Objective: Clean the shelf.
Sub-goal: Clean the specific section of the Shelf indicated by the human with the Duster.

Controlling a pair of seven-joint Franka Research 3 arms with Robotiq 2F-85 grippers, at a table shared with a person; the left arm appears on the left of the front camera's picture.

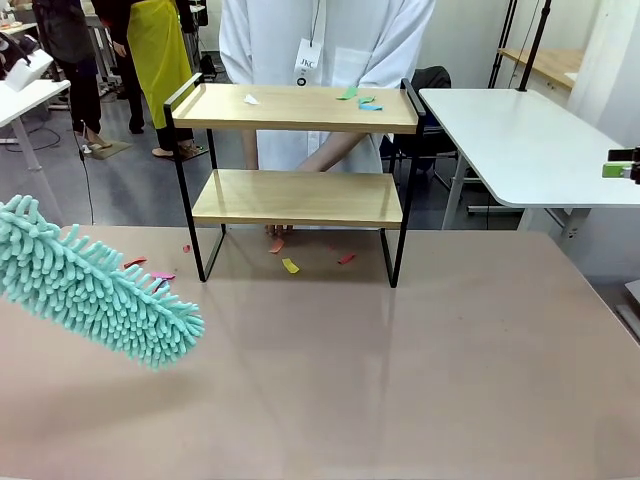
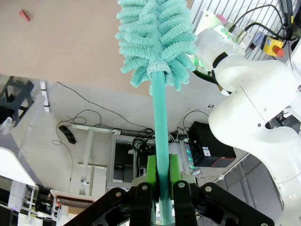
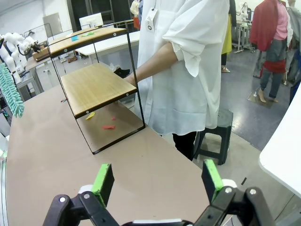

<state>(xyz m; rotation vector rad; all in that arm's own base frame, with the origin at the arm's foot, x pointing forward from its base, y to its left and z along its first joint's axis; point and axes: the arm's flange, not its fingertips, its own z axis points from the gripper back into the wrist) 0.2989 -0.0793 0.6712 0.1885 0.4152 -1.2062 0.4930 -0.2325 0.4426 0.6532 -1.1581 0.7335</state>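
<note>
A brown bench (image 1: 420, 370) runs across to a person (image 1: 330, 40) in white at its far side. The left jaws are clamped on the handle (image 2: 160, 141) of a teal duster (image 2: 157, 33), its fluffy head straight ahead of them. The right jaws stand wide with nothing between them. The shelf (image 3: 96, 84) stands well ahead of them, to their left, with paper scraps (image 3: 109, 126) beneath it.

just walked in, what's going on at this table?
The left claw is shut on the handle of a teal duster, whose head hangs over the left of the table, short of the shelf. Some paper scraps lie on its top board, other scraps on the table beneath it. A person stands behind the shelf. The right claw is open and empty.
</note>
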